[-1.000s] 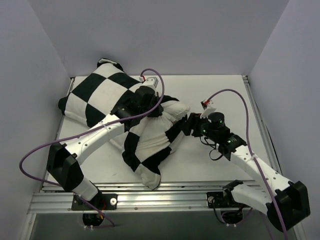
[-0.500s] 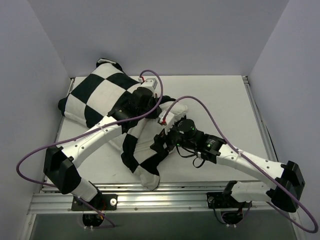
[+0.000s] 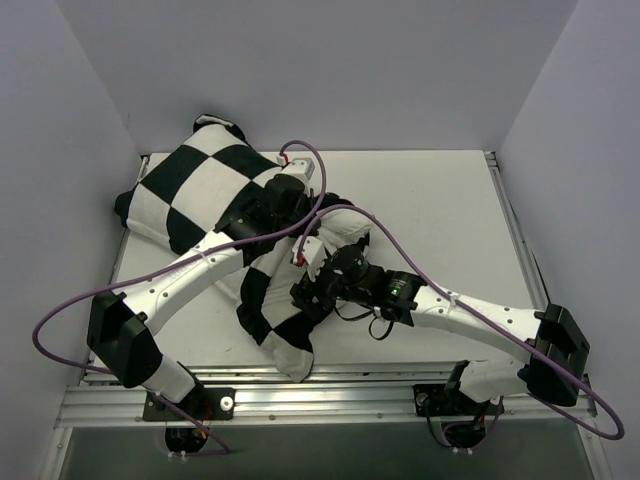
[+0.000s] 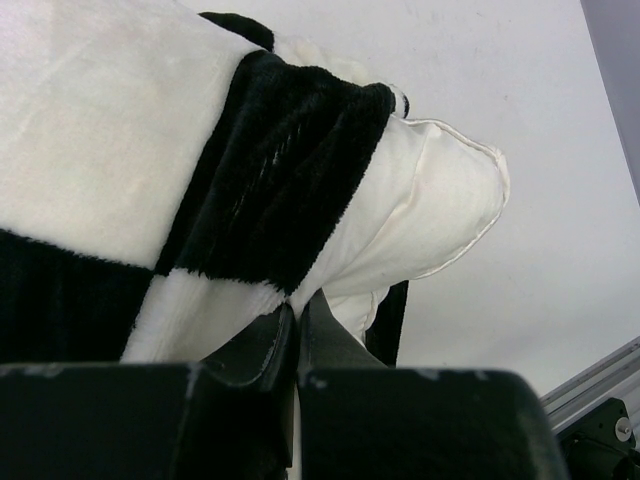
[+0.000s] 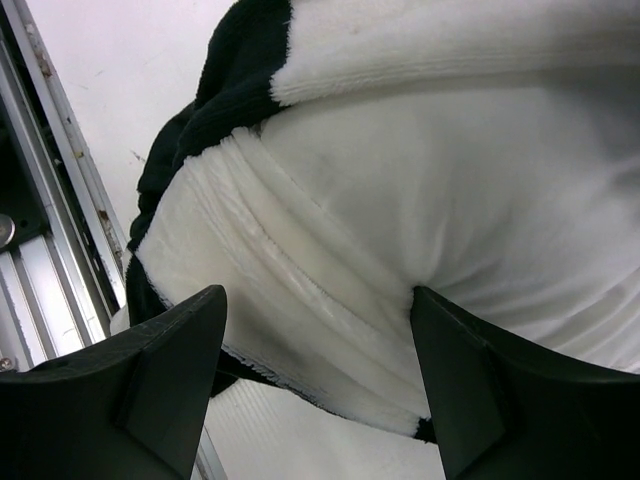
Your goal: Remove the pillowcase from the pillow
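white table (image 3: pixel 430 190), left gripper (image 4: pixel 297 312) tight on pillowcase (image 4: pixel 270 170), right gripper (image 5: pixel 318 300) agape over it

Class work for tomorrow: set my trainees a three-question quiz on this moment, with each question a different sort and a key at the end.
1. True or false: the right claw is shut on the pillowcase.
2. The left claw is: A) open and empty; B) shut on pillowcase fabric; C) out of view.
3. Fill in the blank: in the left wrist view, a bare white ___ of the pillow pokes out of the pillowcase.

Key
1. False: its fingers stand apart over the fabric.
2. B
3. corner
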`<state>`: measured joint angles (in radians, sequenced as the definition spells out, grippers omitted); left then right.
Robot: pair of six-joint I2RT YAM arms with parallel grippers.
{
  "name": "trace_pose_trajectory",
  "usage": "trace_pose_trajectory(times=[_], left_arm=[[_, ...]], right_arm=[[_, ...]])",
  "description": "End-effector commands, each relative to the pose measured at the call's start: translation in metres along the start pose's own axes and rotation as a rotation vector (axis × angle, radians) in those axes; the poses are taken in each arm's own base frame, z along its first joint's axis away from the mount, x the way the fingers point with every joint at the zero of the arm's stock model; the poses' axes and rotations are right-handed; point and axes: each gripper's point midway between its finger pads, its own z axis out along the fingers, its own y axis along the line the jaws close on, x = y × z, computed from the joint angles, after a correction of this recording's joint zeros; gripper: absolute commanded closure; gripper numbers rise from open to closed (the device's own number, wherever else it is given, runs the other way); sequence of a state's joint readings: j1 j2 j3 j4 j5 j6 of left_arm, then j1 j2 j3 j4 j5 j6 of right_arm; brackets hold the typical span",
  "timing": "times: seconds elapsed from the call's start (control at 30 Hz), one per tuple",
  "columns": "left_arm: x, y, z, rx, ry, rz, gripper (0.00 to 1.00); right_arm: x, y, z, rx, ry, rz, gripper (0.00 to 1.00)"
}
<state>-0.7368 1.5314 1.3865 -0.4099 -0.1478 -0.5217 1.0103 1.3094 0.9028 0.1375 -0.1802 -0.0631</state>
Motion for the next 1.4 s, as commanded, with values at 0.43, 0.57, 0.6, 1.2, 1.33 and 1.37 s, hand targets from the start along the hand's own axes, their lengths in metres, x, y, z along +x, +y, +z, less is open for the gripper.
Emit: trace_pose_trajectory(times=[0.43, 0.57, 0.6, 1.2, 1.33, 1.37], left_arm=[[-0.029, -0.001, -0.011, 0.001, -0.083, 0.009, 0.98], [-0.034, 0.0, -0.008, -0.014, -0.088, 0.021, 0.98], [-0.04, -0.002, -0.01, -0.013, -0.1, 0.022, 0.98], [-0.148, 0.047, -0.022, -0.212, -0.347, -0.14, 0.98], [-0.189, 0.074, -0.044, -0.264, -0.464, -0.272, 0.98], [-0.196, 0.079, -0.048, -0.27, -0.485, -0.292, 0.98]], right_arm=[[-0.019, 0.009, 0.016, -0.047, 0.041, -0.088, 0.3], [0.016, 0.022, 0.024, -0.091, 0.125, -0.071, 0.31], [0.022, 0.026, 0.024, -0.099, 0.139, -0.066, 0.32], [0.119, 0.126, -0.007, -0.301, 0.375, 0.014, 1.0], [0.128, 0.13, -0.016, -0.304, 0.391, 0.07, 1.0], [0.133, 0.129, -0.018, -0.3, 0.4, 0.078, 1.0]])
